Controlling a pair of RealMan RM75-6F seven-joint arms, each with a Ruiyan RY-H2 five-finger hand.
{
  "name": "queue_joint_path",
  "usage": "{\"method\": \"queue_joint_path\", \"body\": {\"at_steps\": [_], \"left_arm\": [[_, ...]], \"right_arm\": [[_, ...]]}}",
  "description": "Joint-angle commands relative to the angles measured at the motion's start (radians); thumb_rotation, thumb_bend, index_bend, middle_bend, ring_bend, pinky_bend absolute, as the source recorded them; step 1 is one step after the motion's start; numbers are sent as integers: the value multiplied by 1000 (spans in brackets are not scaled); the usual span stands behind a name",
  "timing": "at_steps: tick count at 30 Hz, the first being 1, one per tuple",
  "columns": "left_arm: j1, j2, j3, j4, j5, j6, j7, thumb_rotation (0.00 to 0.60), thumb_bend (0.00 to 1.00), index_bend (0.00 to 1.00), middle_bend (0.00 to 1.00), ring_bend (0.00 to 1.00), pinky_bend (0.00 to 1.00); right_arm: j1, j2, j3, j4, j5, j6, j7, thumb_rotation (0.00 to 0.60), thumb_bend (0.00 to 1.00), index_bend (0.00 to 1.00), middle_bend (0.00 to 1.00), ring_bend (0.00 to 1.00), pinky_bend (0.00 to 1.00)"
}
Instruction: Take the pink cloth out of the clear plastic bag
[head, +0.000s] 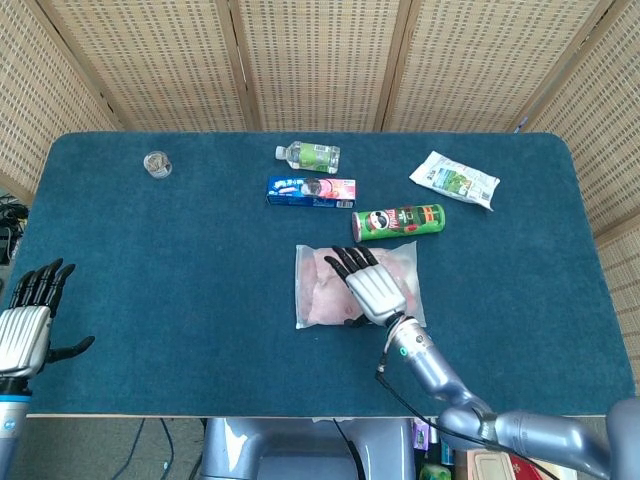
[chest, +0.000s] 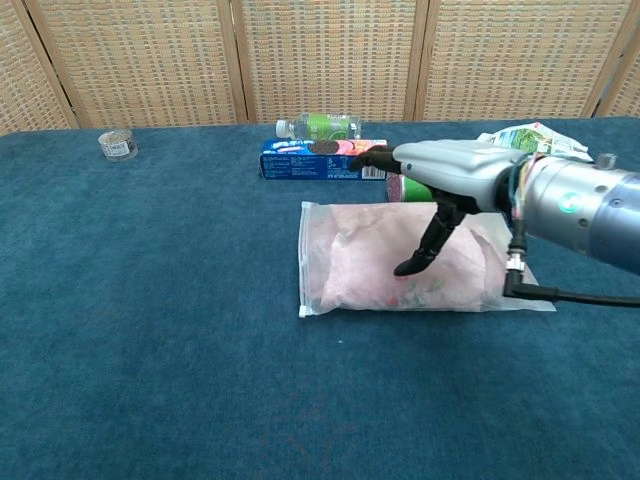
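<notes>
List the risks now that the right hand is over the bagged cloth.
The right hand hovers open above the clear plastic bag, whose zip edge lies on the far side from that arm, so a grab may take film and pink cloth together. The green chip can lies just behind; a forward sweep might roll it. The left hand waits far off, so the bag is unbraced.

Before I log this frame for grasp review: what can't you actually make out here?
- Whether the right hand touches the clear plastic bag: head view hides it under the hand; chest view leaves the thumb tip unclear.
- The pink cloth: partly covered by the hand in both views.
- The green can: mostly behind the hand in chest view.
- The left hand: absent from chest view.
- The small jar: too small to read.
</notes>
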Motion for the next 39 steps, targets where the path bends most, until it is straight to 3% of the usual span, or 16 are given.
{"method": "queue_joint_path", "body": {"at_steps": [1, 12, 18, 21, 23, 25, 27, 29, 30, 31, 34, 39], "left_arm": [[-5, -4, -5, 3, -11, -6, 2, 600, 161, 0, 0, 0, 0], [-18, -7, -14, 19, -47, -33, -5, 600, 161, 0, 0, 0, 0], [-21, -7, -11, 20, -50, -38, -6, 600, 161, 0, 0, 0, 0], [-22, -8, -9, 21, -52, -41, -3, 600, 161, 0, 0, 0, 0], [-23, -9, -9, 22, -53, -43, -2, 600, 161, 0, 0, 0, 0], [-24, -10, -9, 22, -54, -44, 0, 600, 161, 0, 0, 0, 0], [-26, -12, -8, 23, -54, -46, 2, 600, 161, 0, 0, 0, 0], [-28, -13, -7, 23, -54, -49, 5, 600, 161, 0, 0, 0, 0], [-28, -14, -7, 24, -54, -50, 6, 600, 161, 0, 0, 0, 0], [-31, -16, -6, 25, -54, -53, 8, 600, 161, 0, 0, 0, 0], [-39, -22, -9, 28, -55, -63, 9, 600, 161, 0, 0, 0, 0], [-74, -7, -20, 23, -34, -111, -55, 600, 161, 0, 0, 0, 0]], "right_arm": [[61, -40, 9, 52, 91, -26, -67, 600, 0, 0, 0, 0, 0], [192, -40, -45, 85, 453, -21, -268, 600, 0, 0, 0, 0, 0], [245, -53, -113, 147, 537, 18, -356, 600, 0, 0, 0, 0, 0], [249, -56, -133, 163, 524, 32, -359, 600, 0, 0, 5, 5, 16], [248, -55, -142, 170, 508, 36, -354, 600, 0, 0, 78, 90, 123], [245, -55, -149, 178, 482, 37, -341, 600, 0, 36, 260, 290, 346], [239, -55, -156, 186, 449, 35, -320, 600, 15, 186, 424, 445, 521], [229, -55, -161, 192, 407, 39, -291, 600, 123, 380, 564, 570, 656], [226, -55, -161, 192, 391, 41, -279, 600, 232, 462, 622, 621, 709], [216, -55, -159, 191, 350, 48, -245, 600, 342, 518, 662, 655, 743], [178, -50, -156, 196, 209, 57, -106, 600, 541, 589, 714, 700, 776], [146, -38, -145, 208, 21, 81, 78, 600, 620, 619, 740, 726, 794]]}}
